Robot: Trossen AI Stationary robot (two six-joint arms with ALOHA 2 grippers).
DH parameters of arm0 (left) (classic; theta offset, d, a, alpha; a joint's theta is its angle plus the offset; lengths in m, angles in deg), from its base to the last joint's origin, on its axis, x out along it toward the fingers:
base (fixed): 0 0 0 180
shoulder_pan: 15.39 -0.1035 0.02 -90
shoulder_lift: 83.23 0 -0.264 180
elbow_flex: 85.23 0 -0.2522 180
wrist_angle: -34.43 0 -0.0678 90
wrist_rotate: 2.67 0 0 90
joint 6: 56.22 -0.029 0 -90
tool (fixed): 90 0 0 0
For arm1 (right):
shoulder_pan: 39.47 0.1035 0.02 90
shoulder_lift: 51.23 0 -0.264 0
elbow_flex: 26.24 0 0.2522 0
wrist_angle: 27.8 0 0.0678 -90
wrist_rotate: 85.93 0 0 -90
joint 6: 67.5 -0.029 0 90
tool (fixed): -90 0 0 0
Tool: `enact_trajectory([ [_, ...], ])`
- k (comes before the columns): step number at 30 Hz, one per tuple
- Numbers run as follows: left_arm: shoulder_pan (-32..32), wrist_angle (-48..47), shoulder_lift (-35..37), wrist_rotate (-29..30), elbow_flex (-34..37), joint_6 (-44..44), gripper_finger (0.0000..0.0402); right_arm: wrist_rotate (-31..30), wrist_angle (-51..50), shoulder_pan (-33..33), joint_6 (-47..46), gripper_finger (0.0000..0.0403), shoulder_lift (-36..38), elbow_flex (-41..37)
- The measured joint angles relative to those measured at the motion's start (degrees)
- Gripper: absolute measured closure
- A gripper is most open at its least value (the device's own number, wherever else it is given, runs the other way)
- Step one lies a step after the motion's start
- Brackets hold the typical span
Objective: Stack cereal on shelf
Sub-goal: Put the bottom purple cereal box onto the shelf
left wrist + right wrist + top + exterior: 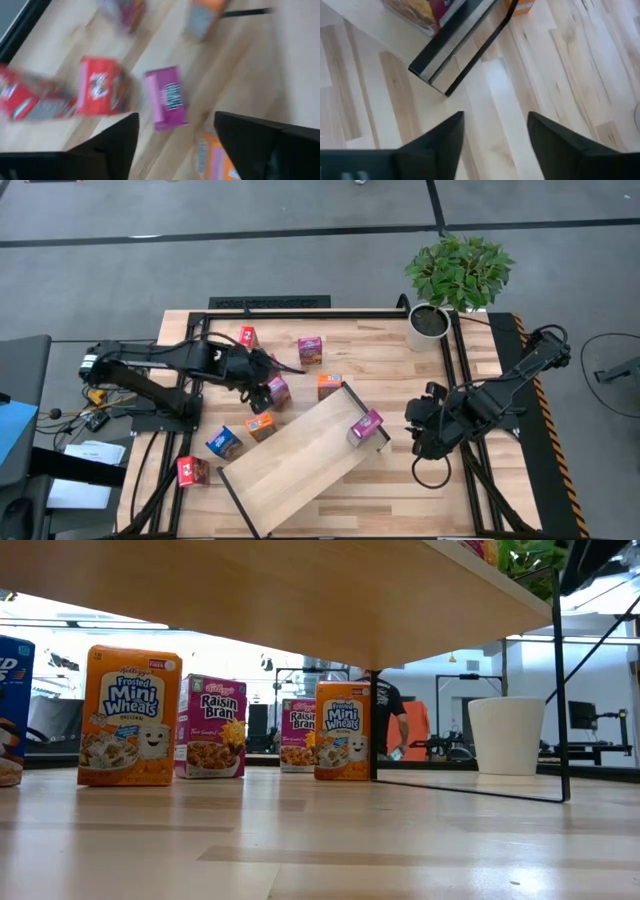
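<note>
Left tool [262, 394] agape over cereal [278, 391]

place: robotics lab or workshop | evidence: grey floor [300, 270] with taped lines, planked table [380, 350] in black frame, camera stands and a person [388, 720] behind, potted plant [455, 280]

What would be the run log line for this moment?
left gripper: open, above table boxes | right gripper: open, beside shelf | magenta box: on shelf
</note>
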Motion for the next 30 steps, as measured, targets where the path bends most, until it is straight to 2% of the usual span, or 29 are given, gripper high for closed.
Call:
enact_trajectory([
  [3,0.22,0.87,-2.69,0.94,1.14,3.35,0.0112,-0.02,-2.3,0.0,-0.9,0.0132,0.0,0.0],
  [6,0.87,2.19,-5.94,0.95,2.43,5.18,0.01,-0.04,-3.46,0.0,-0.95,0.0128,0.0,0.0],
  [16,1.29,2.49,-14.9,5.05,2.8,5.96,0.0097,-0.04,-3.65,0.0,-0.93,0.0128,0.0,0.0],
  [20,1.25,3.26,-15.5,3.61,2.8,4.58,0.0098,-0.04,-3.65,0.04,-0.87,0.0128,0.0,0.0],
  [23,1.31,4.49,-15.5,2.13,2.76,4.04,0.0115,-0.04,-3.65,0.04,-0.48,0.0128,0.0,0.0],
  [30,1.27,4.5,-15.5,0.44,2.76,3.14,0.0204,-0.04,-3.65,0.04,-0.3,0.0128,0.0,0.0],
])
